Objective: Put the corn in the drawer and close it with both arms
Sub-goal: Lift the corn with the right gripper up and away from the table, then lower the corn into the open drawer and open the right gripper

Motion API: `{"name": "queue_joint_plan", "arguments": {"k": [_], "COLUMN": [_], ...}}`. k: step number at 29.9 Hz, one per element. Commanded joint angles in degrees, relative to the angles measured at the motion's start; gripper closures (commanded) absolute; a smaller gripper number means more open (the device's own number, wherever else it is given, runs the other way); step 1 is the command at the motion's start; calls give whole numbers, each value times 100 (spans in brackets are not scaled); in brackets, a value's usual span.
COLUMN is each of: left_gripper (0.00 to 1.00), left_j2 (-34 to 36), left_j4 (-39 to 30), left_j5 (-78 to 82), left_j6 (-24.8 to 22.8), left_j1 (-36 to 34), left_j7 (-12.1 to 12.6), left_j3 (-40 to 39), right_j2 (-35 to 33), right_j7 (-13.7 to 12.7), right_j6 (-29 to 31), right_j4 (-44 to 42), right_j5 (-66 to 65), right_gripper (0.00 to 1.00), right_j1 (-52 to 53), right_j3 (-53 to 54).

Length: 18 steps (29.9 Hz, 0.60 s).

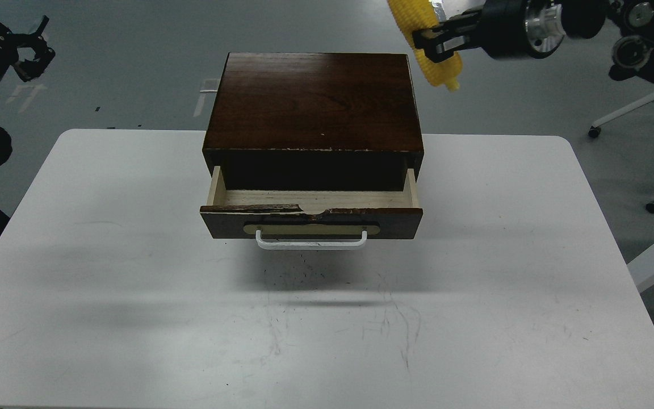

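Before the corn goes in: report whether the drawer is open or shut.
Open. The drawer is pulled out from the cabinet, its pale wood inside showing behind the front panel, with nothing visible in the exposed part.

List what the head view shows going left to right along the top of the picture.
Left gripper, held up clear of the table → dark wooden cabinet with its drawer pulled open → corn held by the right gripper → legs of a white chair.
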Motion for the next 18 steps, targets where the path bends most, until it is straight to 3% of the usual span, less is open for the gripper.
{"name": "queue_joint_plan", "arguments": {"k": [1,10,18], "left_gripper": [2,2,2], "left_j2": [22,22,22], "left_j4": [3,3,3], "left_j5": [0,-9,-9], "left_j6": [0,0,0], "left_j1": [3,21,21], "left_j7": [2,-16,-25], "left_j3": [1,10,10], "right_j2": [377,563,1072], "right_j7": [-3,-3,-3], "right_j6": [-1,-1,-1], "right_j4": [280,1660,1688], "right_j5": [-736,-2680,-3498], "right_gripper": [96,99,99], "right_j1": [8,-106,-185], "right_j3": [-9,-447,-1001]}}
